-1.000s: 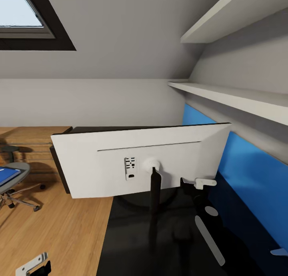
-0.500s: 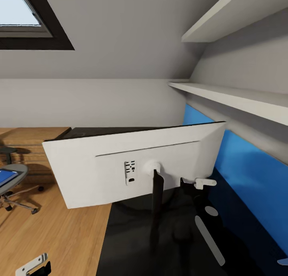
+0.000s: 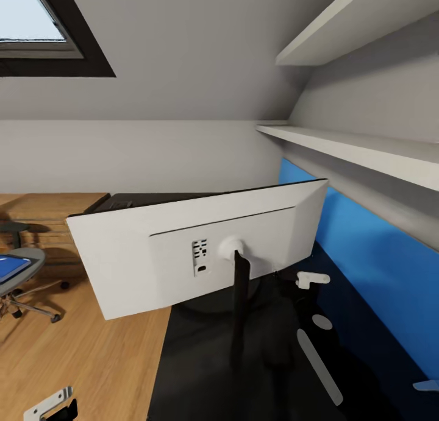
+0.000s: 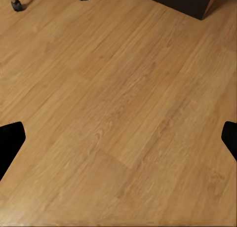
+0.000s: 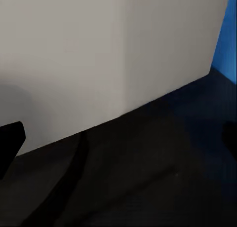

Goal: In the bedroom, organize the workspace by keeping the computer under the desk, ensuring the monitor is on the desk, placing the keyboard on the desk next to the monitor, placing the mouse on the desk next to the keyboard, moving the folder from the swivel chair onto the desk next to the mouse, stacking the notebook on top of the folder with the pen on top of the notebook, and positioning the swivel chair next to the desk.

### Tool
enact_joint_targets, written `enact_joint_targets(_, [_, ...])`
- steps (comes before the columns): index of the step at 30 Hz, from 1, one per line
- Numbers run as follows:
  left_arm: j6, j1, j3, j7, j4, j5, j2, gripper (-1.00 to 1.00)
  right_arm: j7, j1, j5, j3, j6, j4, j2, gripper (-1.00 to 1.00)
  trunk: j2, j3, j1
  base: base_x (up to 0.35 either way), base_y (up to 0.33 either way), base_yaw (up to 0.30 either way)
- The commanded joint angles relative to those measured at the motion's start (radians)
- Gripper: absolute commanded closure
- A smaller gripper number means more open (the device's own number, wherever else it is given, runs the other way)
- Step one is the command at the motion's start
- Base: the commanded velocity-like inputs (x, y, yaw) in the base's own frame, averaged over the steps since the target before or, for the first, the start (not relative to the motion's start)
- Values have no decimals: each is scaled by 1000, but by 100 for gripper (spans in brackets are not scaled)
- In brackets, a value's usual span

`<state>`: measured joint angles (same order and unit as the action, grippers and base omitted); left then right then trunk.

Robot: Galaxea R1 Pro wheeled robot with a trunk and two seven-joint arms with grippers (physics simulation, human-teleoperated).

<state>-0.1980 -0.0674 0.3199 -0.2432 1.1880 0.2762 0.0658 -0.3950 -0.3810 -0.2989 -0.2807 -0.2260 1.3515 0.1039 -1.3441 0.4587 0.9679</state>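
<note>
Monitor (image 3: pixel 152 256) tilted on black desk (image 3: pixel 201 372), oak floor (image 4: pixel 118 113), blue wall panel (image 3: pixel 378 268)

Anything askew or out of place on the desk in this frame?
Yes. The monitor stands on the black desk with its white back to the camera, rotated and tilted, its left end hanging out past the desk edge over the wood floor. The blue folder is not yet moved; it lies on the swivel chair.

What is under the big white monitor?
Under the monitor is the black desk, with its thin black stand reaching down. The stand's foot is too dark to see.
</note>
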Motion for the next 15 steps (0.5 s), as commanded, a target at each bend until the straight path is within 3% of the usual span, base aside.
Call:
enact_joint_targets(1, [-4, 0, -1, -5, 2, 9, 1, -100, -9, -1, -6, -4, -4, 1, 1, -100, -1, 1, -1, -326, 0, 0])
enact_joint_targets(5, [-4, 0, -1, -6, 2, 10, 1, -100, -10, -1, -6, -12, -3, 0, 0, -100, -1, 1, -1, -330, 0, 0])
enact_joint_targets(15, [-4, 0, -2, -7, -14, 11, 2, -100, -11, -1, -6, -88, -3, -4, -1, -100, -1, 1, -1, -327, 45, 0])
